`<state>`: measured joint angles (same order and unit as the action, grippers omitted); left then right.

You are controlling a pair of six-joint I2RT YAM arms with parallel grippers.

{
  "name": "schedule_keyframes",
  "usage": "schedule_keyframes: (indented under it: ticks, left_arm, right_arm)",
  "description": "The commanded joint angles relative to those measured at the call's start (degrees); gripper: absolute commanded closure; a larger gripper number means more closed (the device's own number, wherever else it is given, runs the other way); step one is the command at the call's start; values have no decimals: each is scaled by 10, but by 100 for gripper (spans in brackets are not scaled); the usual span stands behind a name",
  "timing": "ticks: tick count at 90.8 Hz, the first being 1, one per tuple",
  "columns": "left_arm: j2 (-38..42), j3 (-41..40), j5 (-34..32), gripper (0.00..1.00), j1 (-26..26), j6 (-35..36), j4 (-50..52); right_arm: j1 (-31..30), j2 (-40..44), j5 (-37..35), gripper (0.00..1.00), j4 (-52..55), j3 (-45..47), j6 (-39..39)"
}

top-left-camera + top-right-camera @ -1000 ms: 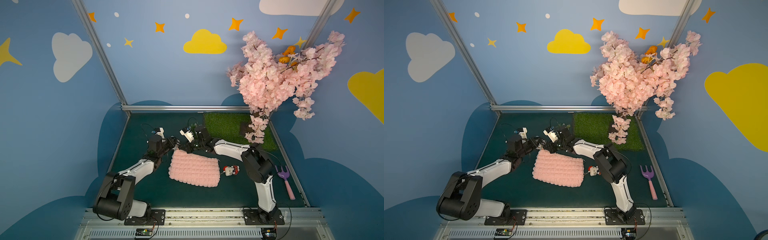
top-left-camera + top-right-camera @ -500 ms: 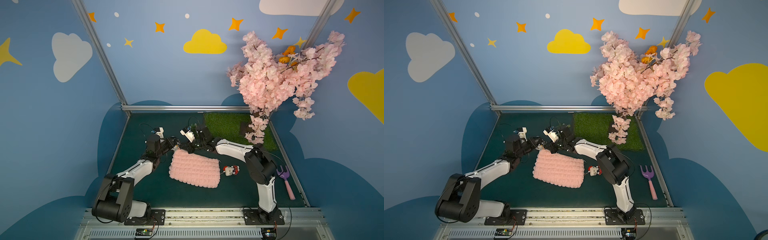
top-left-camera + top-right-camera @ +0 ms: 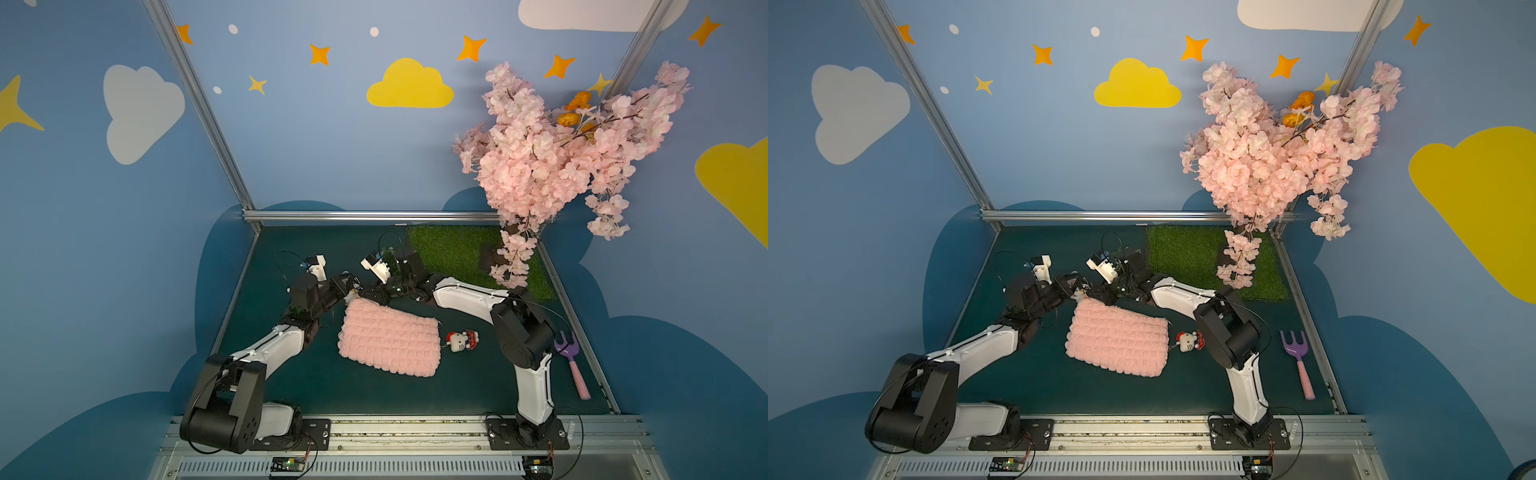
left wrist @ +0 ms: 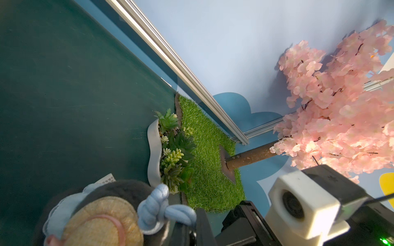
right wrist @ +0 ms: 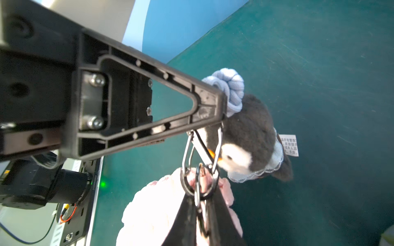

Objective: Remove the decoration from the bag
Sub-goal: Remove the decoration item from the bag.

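Two hands sit at the far left corner of the pink bag. Left hand is clamped tight at the top of the carabiner by the penguin plush. Right hand is narrow around a metal ring, grip unclear. Cat-face decoration lies on the worktop just beside the bag's right end.

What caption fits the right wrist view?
Silver carabiner hooked through a ring at the pink bag, grey penguin plush beside.
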<state>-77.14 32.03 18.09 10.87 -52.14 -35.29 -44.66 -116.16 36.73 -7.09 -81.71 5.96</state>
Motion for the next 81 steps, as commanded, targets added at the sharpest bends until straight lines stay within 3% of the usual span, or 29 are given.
schedule_keyframes:
  ticks: [1, 52, 70, 81]
  left_arm:
    - [-1, 1, 35, 98, 6, -18, -37]
    - [-16, -1, 32, 98, 13, -37, -47]
    - [-51, -14, 64, 97, 8, -57, -137]
    - [-66, -12, 85, 97, 4, -48, -163]
  right_arm:
    - [0, 37, 12, 78, -26, 3, -18]
    - [1, 31, 11, 76, -98, 14, 8]
    - [9, 29, 37, 71, -181, 40, 72]
    - [12, 30, 44, 77, -192, 48, 84]
